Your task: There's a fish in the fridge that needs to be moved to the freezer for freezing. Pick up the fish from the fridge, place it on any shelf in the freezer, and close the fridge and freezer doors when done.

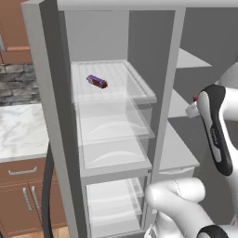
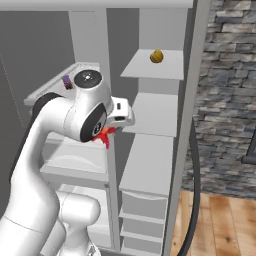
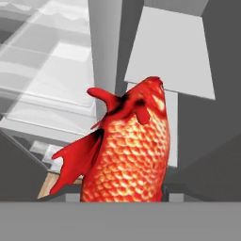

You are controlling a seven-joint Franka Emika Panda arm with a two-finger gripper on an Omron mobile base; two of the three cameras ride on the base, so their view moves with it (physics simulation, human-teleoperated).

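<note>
End effector [image 3: 123, 196]: clamped on the red-orange fish, seen in the hand view with the scaly body rising from between the jaws.
Fish [image 3: 127, 150]: held in the air, off every shelf, in front of the divider between the fridge and the freezer; in the right base view its red fins [image 2: 105, 135] hang just below the hand.
Fridge [image 1: 111, 121]: the wider section, open, with clear shelves and drawers; a dark purple cylinder [image 1: 97, 82] lies on its top glass shelf.
Freezer [image 2: 152, 125]: the narrower section, open, with solid pale shelves; a small yellow ball [image 2: 156, 56] sits on the uppermost one.
Arm [image 2: 60, 125]: bent at the elbow, hand level with the freezer's middle shelves.
Worktop [image 1: 21, 130]: pale marble over brown cabinets, left of the unit.
</note>
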